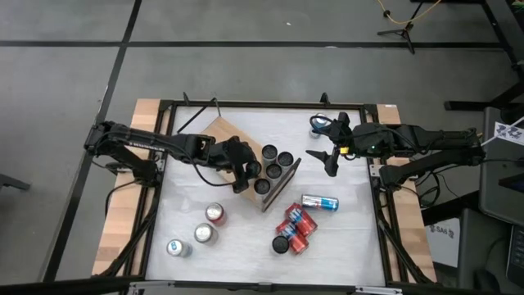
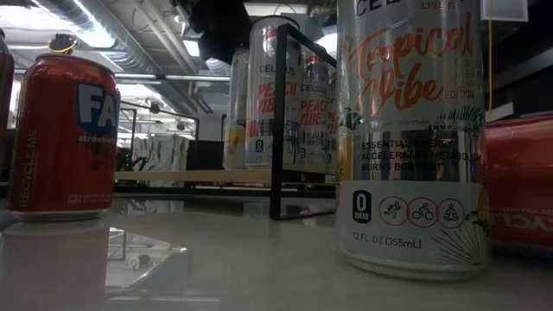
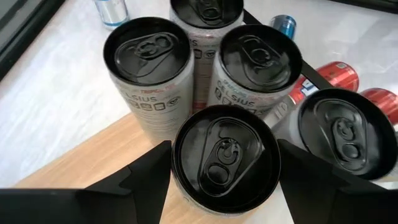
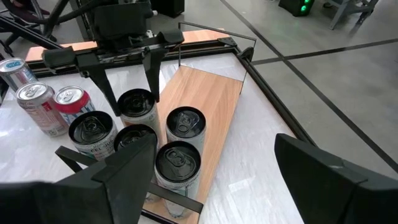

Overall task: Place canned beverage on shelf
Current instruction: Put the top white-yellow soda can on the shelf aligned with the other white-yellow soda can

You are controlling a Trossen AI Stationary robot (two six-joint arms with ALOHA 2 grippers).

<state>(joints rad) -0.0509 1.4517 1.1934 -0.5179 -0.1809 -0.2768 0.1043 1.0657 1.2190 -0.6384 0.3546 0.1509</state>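
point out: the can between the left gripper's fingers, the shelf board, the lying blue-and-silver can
can between the left gripper's fingers (image 3: 221, 155): left wrist view, on its black lid.
shelf board (image 4: 202, 93): right wrist view, on bare wood behind the cans.
lying blue-and-silver can (image 1: 319, 202): high view, on its side wall.

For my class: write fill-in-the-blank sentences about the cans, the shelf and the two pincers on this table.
The left pincer is at a can standing on the wooden ___. The right pincer is open and holds ___. The five cans grouped there have ___ tops. The blue-and-silver can beside the red cans lies on its ___.
Missing words: shelf; nothing; black; side.
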